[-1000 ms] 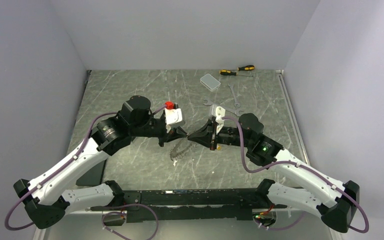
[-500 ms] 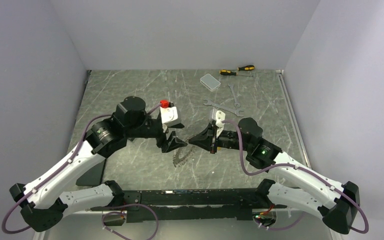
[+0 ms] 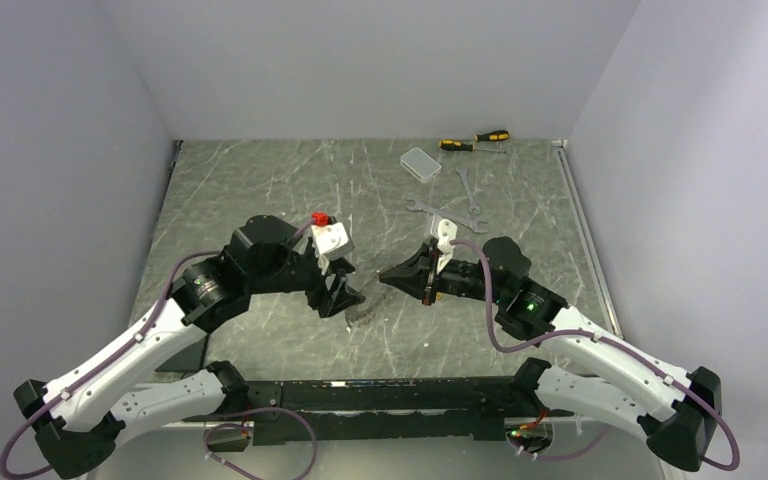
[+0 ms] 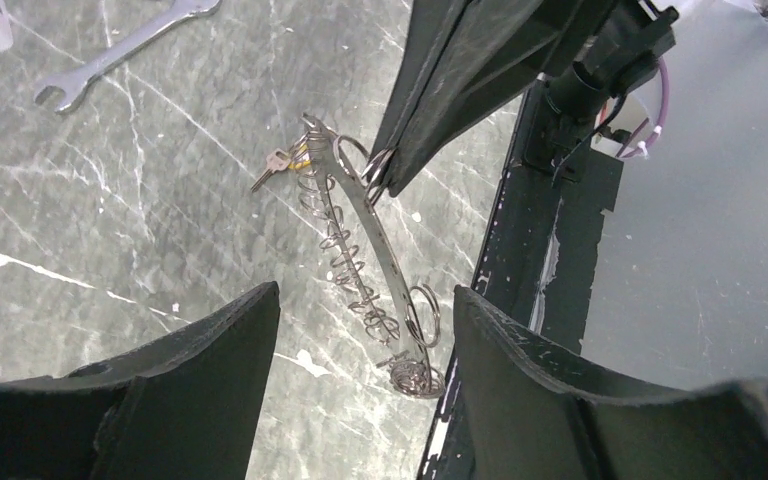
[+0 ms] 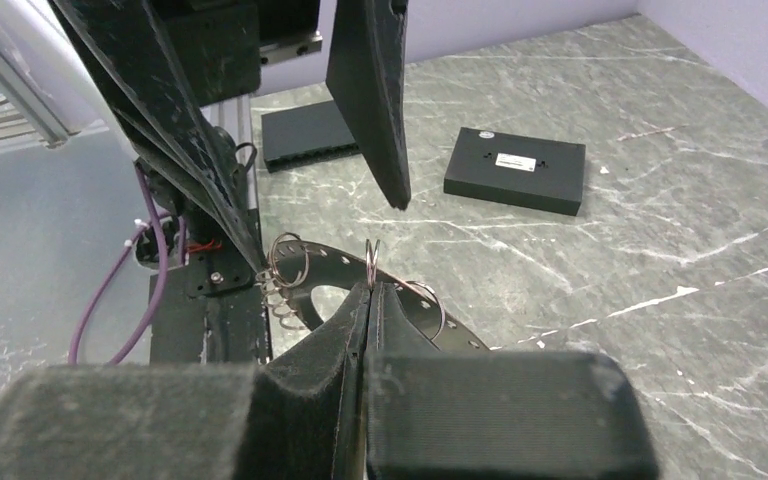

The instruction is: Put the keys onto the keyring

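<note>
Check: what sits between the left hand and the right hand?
The keyring spans that gap; right hand pinches near its far end, left hand open. Seen in left wrist view.

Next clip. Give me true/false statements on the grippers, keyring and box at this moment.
The left gripper is open, gripping nothing. True.
The right gripper is open. False: it is shut on a small loop of the keyring.
A small yellow-headed key lies on the table. True.
The clear box lies between the grippers. False: it lies far back, by the screwdrivers.
</note>
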### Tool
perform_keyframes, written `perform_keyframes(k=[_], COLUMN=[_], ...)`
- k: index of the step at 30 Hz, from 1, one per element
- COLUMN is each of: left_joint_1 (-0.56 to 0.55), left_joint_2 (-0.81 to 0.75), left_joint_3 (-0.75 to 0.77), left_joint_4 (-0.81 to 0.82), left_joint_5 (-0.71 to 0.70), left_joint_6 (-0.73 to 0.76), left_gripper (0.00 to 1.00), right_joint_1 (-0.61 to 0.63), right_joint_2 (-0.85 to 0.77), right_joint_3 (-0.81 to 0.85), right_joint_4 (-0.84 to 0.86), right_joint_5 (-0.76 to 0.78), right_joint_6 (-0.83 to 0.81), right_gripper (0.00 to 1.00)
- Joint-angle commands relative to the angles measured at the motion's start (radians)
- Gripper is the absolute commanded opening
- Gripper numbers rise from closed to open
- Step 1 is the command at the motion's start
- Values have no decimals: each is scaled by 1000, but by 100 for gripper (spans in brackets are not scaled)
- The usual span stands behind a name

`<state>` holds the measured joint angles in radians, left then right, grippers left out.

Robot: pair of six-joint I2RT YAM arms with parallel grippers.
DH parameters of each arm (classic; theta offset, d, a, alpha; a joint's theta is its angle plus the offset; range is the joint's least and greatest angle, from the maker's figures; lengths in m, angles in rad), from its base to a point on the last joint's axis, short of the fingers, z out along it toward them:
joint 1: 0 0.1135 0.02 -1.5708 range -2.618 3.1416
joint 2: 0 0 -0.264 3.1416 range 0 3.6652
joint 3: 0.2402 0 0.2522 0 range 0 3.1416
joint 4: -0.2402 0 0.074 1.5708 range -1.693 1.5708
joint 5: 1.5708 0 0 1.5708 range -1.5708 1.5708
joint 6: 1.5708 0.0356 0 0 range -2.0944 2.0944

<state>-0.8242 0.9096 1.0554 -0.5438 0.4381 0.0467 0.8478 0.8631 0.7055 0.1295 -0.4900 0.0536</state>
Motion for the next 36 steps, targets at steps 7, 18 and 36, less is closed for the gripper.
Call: perform_keyframes(k=[7,18,36], left_joint_1=[-1,-1,0], left_joint_2=[24,65,95], left_joint_3=[-65,-71,-41], left_joint_4=[130,175,175], left_joint_5=[-24,3,-29], left_joint_6=[-74,-62,-90], left_gripper=[59,5,0], right_joint_1=[4,4,18], right_joint_2=[-22,-17,95], right_joint_3=[13,18,89], right_joint_4=[78,98,0], right_joint_5=[19,48,258], right_joint_6=[33,83,182], right_gripper=[0,0,0])
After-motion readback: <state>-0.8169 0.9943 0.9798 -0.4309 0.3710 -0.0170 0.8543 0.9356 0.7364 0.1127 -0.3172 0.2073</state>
